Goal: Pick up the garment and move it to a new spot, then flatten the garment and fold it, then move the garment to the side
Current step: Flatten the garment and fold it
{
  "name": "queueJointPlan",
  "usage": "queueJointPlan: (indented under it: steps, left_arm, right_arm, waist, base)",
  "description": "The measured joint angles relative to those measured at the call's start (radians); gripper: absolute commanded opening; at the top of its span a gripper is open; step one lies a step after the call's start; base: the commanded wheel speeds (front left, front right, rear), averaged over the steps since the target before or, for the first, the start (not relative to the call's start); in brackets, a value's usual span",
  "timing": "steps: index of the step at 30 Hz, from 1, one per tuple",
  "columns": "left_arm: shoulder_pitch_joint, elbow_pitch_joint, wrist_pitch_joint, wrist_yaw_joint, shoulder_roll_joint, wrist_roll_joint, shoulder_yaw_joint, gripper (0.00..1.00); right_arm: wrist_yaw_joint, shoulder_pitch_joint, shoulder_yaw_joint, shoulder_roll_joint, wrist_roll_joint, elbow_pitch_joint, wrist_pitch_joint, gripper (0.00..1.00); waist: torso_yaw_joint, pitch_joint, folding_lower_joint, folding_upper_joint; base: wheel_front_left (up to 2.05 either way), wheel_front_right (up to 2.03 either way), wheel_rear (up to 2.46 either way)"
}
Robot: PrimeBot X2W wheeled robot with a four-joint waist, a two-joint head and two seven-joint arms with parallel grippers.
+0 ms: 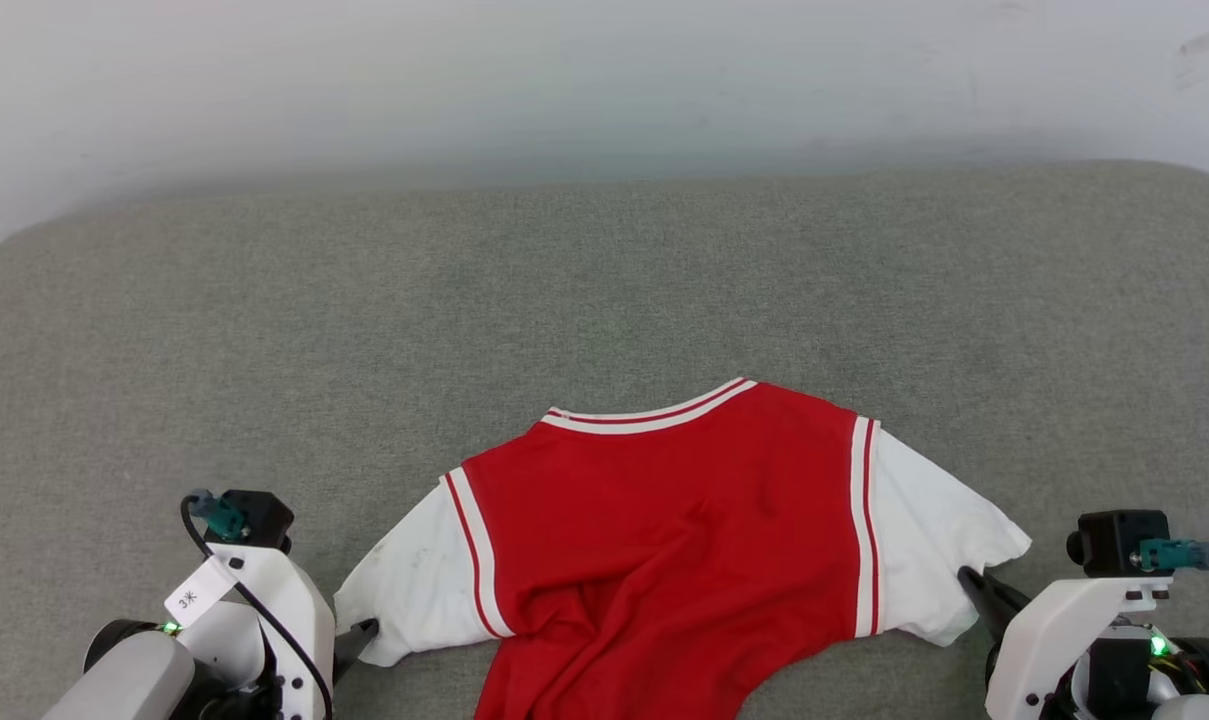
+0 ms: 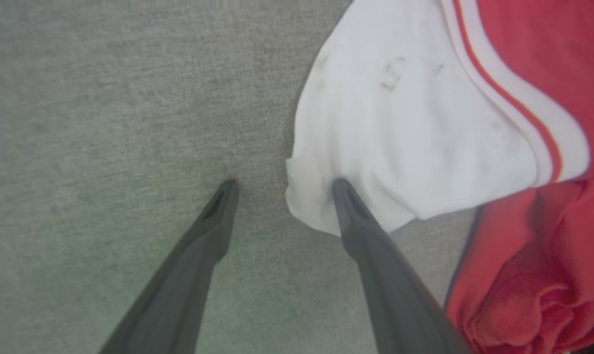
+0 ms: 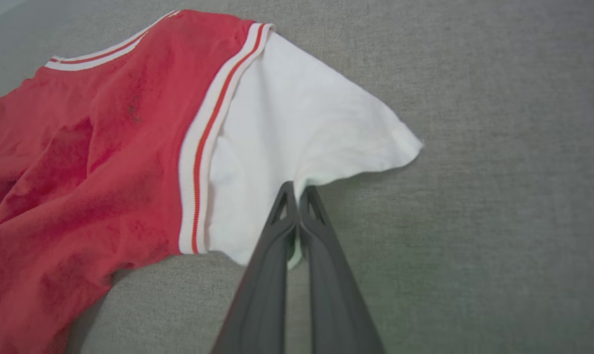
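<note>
The garment (image 1: 664, 520), red with white short sleeves and a white-striped collar, lies near the front edge of the grey surface, collar pointing away from me. Its lower part is bunched and runs out of the head view. My left gripper (image 2: 284, 189) stands open at the tip of the white sleeve (image 2: 400, 123). One finger (image 2: 346, 206) rests on the sleeve's hem and the other on bare grey cloth. In the head view the left gripper (image 1: 362, 632) sits by that sleeve. My right gripper (image 3: 297, 196) is shut on the hem of the other white sleeve (image 3: 297, 118), and it shows in the head view (image 1: 972, 582) too.
The grey padded surface (image 1: 604, 290) stretches wide behind and to both sides of the garment, with rounded far corners. A pale wall (image 1: 604, 80) rises behind it. Crumpled red cloth (image 2: 523, 295) is heaped close to my left gripper's right side.
</note>
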Motion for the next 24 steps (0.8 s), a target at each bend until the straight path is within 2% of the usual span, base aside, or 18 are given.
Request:
queueJointPlan:
  steps: [5,6,7,8,9,13,18,24]
  left_arm:
    - [-0.056,0.068,0.046,-0.050,-0.019,0.014,-0.047,1.00]
    - [-0.070,0.080,0.064,-0.061,-0.020,0.024,-0.065,0.76]
    - [-0.087,0.088,0.081,-0.072,-0.022,0.037,-0.083,0.44]
    - [-0.100,0.097,0.096,-0.076,-0.027,0.046,-0.097,0.24]
    - [-0.112,0.107,0.110,-0.081,-0.030,0.054,-0.109,0.00]
    - [-0.141,0.139,0.118,-0.097,-0.062,0.076,-0.143,0.00]
    - [-0.155,0.167,0.049,-0.101,-0.085,0.117,-0.157,0.00]
    - [-0.198,0.168,-0.080,-0.056,-0.092,0.156,-0.119,0.00]
  right_arm:
    - [0.000,0.024,-0.021,0.031,-0.017,-0.049,0.036,0.00]
    - [0.000,0.026,-0.024,0.036,-0.018,-0.055,0.039,0.00]
    - [0.000,0.026,-0.028,0.041,-0.019,-0.061,0.042,0.00]
    - [0.000,0.026,-0.032,0.044,-0.020,-0.065,0.044,0.00]
    - [0.000,0.026,-0.036,0.047,-0.023,-0.067,0.045,0.00]
    - [0.000,0.038,-0.052,0.057,-0.028,-0.072,0.045,0.00]
    - [0.000,0.039,-0.064,0.061,-0.036,-0.081,0.037,0.00]
    - [0.000,-0.026,-0.094,0.050,-0.077,-0.096,0.008,0.00]
  waist:
    - [-0.018,0.019,-0.0001,0.0000]
    - [-0.020,0.022,-0.0001,0.0000]
    - [-0.021,0.025,-0.0002,0.0001]
    - [-0.022,0.028,-0.0003,0.0000]
    - [-0.023,0.030,-0.0002,0.0000]
    - [-0.019,0.025,-0.0003,0.0000]
    - [-0.011,0.018,-0.0002,0.0000]
    - [-0.003,0.008,0.0001,0.0000]
  base:
    - [0.00,0.00,0.00]
    - [0.00,0.00,0.00]
    - [0.00,0.00,0.00]
    - [0.00,0.00,0.00]
    - [0.00,0.00,0.00]
    - [0.00,0.00,0.00]
    - [0.00,0.00,0.00]
    - [0.00,0.00,0.00]
